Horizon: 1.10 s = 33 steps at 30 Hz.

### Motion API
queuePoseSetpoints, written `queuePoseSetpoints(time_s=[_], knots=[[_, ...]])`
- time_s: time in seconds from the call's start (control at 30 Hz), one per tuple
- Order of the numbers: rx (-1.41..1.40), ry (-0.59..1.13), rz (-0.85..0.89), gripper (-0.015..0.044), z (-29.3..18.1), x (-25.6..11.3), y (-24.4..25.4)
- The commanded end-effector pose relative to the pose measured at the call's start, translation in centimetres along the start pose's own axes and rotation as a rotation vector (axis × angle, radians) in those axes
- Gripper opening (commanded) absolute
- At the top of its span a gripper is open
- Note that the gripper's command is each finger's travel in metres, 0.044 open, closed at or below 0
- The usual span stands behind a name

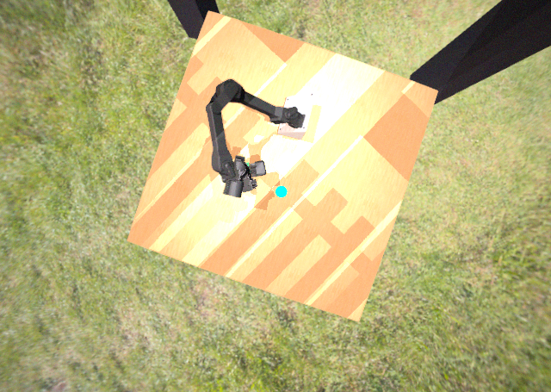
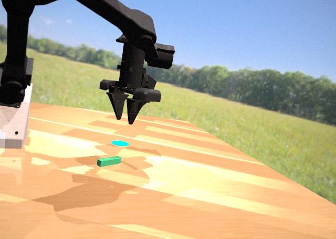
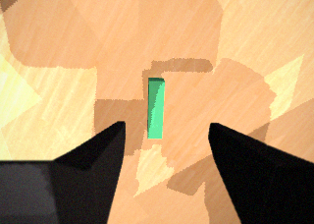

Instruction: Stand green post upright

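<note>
The green post (image 2: 108, 161) (image 3: 156, 111) lies flat on the table. In the top view the arm hides nearly all of it; only a green sliver shows. The cyan circle (image 1: 281, 191) (image 2: 120, 143) is a flat disc on the table, a short way from the post, with nothing standing on it. My gripper (image 2: 124, 121) (image 3: 167, 129) is open and empty, pointing down, well above the table. In the wrist view the post lies lengthwise up the picture, between the lines of the two fingers and a little left of their middle, its lower end near fingertip level.
The wooden table (image 1: 329, 263) (image 2: 217, 204) carries the arm's pale base (image 1: 291, 131) (image 2: 12, 143). Grass lies beyond the table edges. Two dark beams (image 1: 188, 7) (image 1: 485, 36) show at the table's upper corners in the top view. Shadows of the arm fall around the post.
</note>
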State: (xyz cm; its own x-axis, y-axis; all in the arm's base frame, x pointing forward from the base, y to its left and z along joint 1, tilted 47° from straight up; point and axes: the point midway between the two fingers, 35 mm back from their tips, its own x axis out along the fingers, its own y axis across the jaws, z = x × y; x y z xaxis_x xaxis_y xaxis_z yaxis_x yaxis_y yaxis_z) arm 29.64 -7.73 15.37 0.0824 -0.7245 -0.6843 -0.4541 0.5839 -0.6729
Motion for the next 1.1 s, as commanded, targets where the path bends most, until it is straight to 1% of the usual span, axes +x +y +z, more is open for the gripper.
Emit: queuePoseSetpoints(time_s=[0.0, 0.13, 0.2, 0.43, 0.7, 0.9, 1.07], knots=[[-0.003, 0.017, 0.007, 0.0233, -0.2, 4.3, 0.0], [-0.003, 0.019, -0.001, 0.0233, -0.7, 9.0, 0.0], [-0.004, 0.022, -0.006, 0.0233, -1.0, 10.5, 0.0], [-0.004, 0.022, -0.007, 0.0233, -1.1, 10.6, 0.0], [-0.004, 0.022, -0.007, 0.0023, -1.1, 10.6, 0.0], [-0.004, 0.022, -0.006, 0.0023, -1.0, 10.5, 0.0], [-0.003, 0.019, -0.001, 0.0023, -0.7, 9.0, 0.0]])
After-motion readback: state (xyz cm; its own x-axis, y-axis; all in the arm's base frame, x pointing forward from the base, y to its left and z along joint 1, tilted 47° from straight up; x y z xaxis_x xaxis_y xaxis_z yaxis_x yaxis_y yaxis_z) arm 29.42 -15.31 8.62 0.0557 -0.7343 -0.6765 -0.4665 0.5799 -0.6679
